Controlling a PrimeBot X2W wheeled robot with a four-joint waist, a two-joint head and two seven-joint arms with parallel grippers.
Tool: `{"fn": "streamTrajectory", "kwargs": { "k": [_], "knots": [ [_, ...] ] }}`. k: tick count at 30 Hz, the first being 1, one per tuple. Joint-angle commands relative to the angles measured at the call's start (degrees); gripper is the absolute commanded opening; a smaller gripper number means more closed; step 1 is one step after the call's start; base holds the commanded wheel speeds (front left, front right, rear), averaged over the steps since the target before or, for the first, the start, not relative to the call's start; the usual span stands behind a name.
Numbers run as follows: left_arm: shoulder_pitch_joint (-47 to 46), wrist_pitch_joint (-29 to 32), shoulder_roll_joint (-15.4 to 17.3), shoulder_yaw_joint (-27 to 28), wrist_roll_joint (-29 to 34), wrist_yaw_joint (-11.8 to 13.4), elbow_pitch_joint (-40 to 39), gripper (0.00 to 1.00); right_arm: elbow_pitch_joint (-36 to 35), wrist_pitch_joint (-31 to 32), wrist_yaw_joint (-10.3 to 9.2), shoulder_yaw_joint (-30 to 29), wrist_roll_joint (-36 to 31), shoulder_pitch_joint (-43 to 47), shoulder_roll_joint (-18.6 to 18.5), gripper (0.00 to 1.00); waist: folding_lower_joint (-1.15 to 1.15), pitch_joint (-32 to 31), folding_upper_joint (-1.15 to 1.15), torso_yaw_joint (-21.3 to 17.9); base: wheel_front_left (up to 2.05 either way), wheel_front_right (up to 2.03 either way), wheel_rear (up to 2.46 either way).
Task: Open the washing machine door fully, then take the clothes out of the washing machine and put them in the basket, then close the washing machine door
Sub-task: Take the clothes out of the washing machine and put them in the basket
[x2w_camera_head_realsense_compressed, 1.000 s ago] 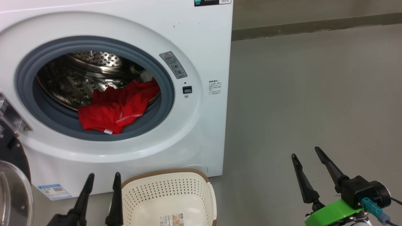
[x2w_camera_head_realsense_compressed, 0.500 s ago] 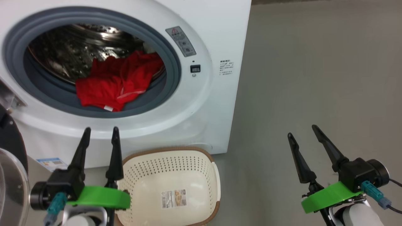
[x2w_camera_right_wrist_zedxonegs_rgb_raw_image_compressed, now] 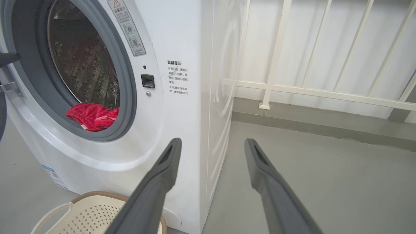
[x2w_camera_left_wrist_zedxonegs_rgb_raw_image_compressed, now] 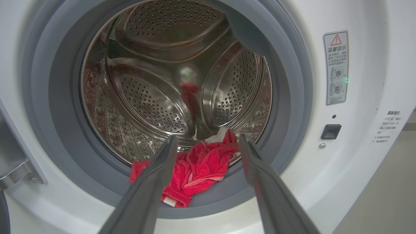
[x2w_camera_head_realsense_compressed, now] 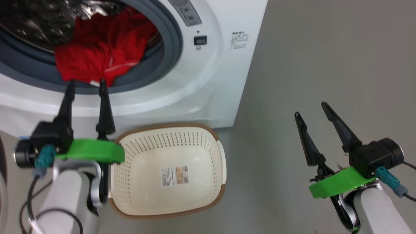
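Reaching for the clothes [x2w_camera_head_realsense_compressed: 97, 55] looks like the step in hand; a red heap lies at the front lip of the drum [x2w_camera_left_wrist_zedxonegs_rgb_raw_image_compressed: 152, 97], upper left of the head frame, lower centre of the left wrist frame, spilling onto the grey ring [x2w_camera_left_wrist_zedxonegs_rgb_raw_image_compressed: 286, 97]; a bit of white cloth shows behind the red.

Left gripper [x2w_camera_head_realsense_compressed: 86, 83] hangs just below the heap at centre left, jaws wide, nothing in them; the wrist frame has the heap sitting between its two fingers, so the line-up looks good. To do it well, I'd say: go straight in over the ring, sink the fingers deep into the bunched middle and not the thin front hem, close fully, lift clear of the ring before pulling back so nothing snags; then drop into the basket [x2w_camera_head_realsense_compressed: 169, 124], lower centre, touching or just beside the washer [x2w_camera_head_realsense_compressed: 208, 81] foot, nothing in it but a sticker.

Right gripper [x2w_camera_head_realsense_compressed: 309, 109] at lower right, jaws wide and holding nothing, well apart from the washer, over bare floor.

Counts: one washer; one drum; one basket; one red heap, garment number cannot be told, at least one white piece; two grippers; one warning label [x2w_camera_left_wrist_zedxonegs_rgb_raw_image_compressed: 336, 68]; one latch socket [x2w_camera_left_wrist_zedxonegs_rgb_raw_image_compressed: 331, 131]; one railing [x2w_camera_right_wrist_zedxonegs_rgb_raw_image_compressed: 276, 55].
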Motion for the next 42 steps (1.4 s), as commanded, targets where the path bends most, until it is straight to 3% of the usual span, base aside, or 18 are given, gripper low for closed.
{"fn": "streamTrajectory", "kwargs": {
  "k": [1, 18, 29, 42],
  "knots": [
    [-3.3, -0.6, 1.5, 2.1, 1.3, 0.4, -0.1, 1.0, -1.8, -0.4, 0.26, 1.5, 0.2, -1.9, -0.6, 1.0, 0.0, 3.5, 0.0, -0.9, 0.0, 0.0, 0.0],
    [-22.0, 1.8, 5.5, 3.0, 4.8, 2.6, 13.2, 1.0, -2.2, -0.4, 0.26, 3.2, 1.1, -6.3, -2.5, 1.0, 0.0, 13.5, 0.0, -3.5, 0.0, 0.0, 0.0],
    [-29.4, 12.3, 11.2, -1.6, 12.1, 6.5, 25.3, 1.0, -1.1, -0.4, 0.26, 5.3, 1.2, -7.6, -2.3, 1.0, 0.0, 15.6, 0.0, -5.5, 0.0, 0.0, 0.0],
    [-30.9, 22.4, 13.5, -1.3, 11.6, 8.7, 27.3, 1.0, -0.2, -0.4, 0.26, 6.9, 1.5, -8.0, -1.7, 1.0, 0.0, 16.6, 0.0, -7.5, 0.0, 0.0, 0.0]
  ]
}}
